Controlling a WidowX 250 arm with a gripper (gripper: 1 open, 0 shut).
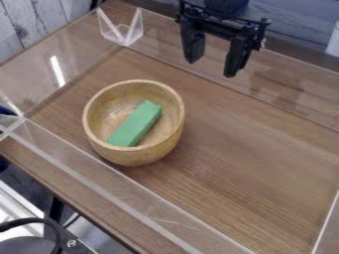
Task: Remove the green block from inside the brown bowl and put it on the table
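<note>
One wood-grain table (252,159) with clear acrylic walls (79,169), spread jaws above.

Beyond the work surface, a whitewashed plank wall (30,22) fills the upper left corner, lit evenly and softly. At the lower left, below the surface edge, a light grey floor (27,203) shows with a black cable loop (54,238) lying there.

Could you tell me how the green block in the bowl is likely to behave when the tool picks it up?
The green block looks like a solid, straight-edged bar, so it should probably stay stiff. Its flat sides suggest that it won't roll. It lies slanted against the curved inside of the bowl, so it might slide or pivot when first touched.
</note>
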